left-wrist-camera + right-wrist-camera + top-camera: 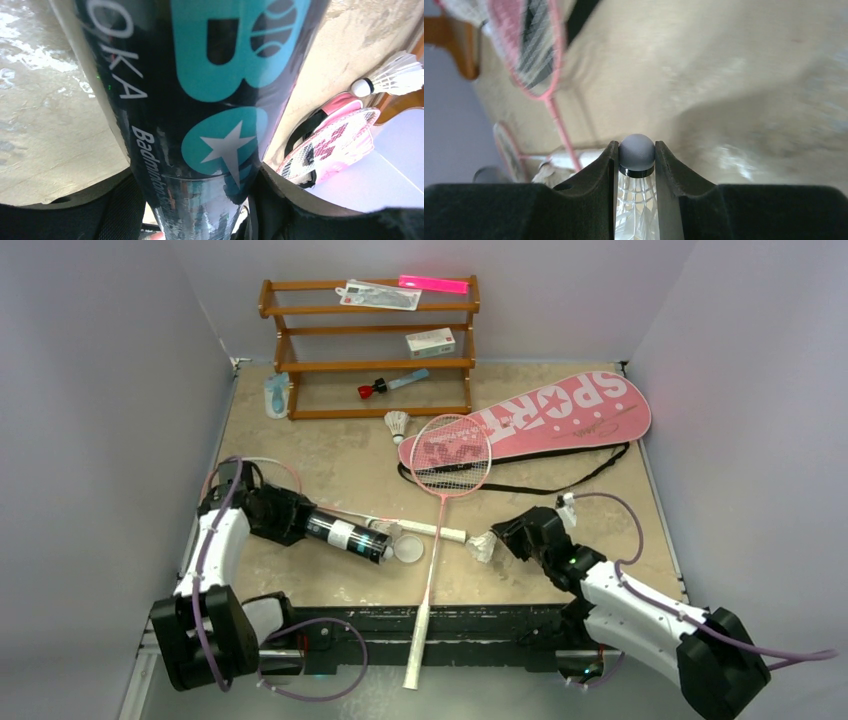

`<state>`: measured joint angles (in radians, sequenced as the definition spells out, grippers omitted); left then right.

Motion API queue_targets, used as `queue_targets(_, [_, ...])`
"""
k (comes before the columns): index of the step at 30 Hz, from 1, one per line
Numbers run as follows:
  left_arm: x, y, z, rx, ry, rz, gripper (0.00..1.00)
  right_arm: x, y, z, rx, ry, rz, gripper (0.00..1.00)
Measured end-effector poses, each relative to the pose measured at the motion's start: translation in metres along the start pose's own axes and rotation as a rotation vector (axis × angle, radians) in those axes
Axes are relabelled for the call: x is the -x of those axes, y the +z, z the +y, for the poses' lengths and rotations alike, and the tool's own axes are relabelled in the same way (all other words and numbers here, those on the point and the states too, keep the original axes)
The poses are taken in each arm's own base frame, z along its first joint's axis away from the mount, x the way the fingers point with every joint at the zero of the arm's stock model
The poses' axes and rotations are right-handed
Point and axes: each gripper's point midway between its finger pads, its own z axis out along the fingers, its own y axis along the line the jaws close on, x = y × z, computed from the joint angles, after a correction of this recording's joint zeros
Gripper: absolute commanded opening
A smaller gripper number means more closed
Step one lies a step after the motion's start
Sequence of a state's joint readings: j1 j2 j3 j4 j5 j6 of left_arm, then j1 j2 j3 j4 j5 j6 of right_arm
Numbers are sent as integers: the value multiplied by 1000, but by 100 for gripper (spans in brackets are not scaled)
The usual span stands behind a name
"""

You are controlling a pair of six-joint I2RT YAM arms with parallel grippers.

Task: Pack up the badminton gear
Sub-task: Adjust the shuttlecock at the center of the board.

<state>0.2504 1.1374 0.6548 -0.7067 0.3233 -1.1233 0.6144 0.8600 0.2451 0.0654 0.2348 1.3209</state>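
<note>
a: what sort of place is this?
b: robot lab, prob. a test cell. left arm & right arm sit bolted side by side on a black rail at the near edge of the worktop, w/ purple cables looping off them.
a: so not a home or a shop?
b: doesn't look it. plain grey panels box the worktop in on 3 sides. a small wooden rack stands at the back w/ odd bits on it, and a pink racket bag lies flat on the stone-look top. mixed objs on a walled bench.
</note>
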Motion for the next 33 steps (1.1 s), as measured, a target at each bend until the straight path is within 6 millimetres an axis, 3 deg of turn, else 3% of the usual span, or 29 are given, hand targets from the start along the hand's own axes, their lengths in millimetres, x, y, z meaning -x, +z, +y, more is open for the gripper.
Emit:
queue_targets(2, [0, -8, -1, -11, 8, -23, 45, 1, 1, -21, -95, 51, -20, 36])
queue_targets(5, [-1, -20, 2, -20, 14, -55, 45, 3, -1, -40, -182, 107, -41, 68])
queue_targets(8, [-7, -27, 12, -12, 10, -66, 45, 8, -3, -37, -190, 143, -66, 88])
queue_targets(15, [-25, -19, 57, 62, -31, -45, 45, 12, -17, -36, -224, 37, -52, 91])
queue_targets(19, [-29, -13, 69, 84, -51, -36, 44, 23, -31, -15, -160, -157, -49, 92])
queue_targets(27, [-23, 12, 71, 140, -84, 2, 43, 33, -58, 44, 42, -625, 8, 91])
queue_targets(33, [-8, 25, 44, 77, -87, -2, 42, 35, -67, 72, 80, -780, 56, 90])
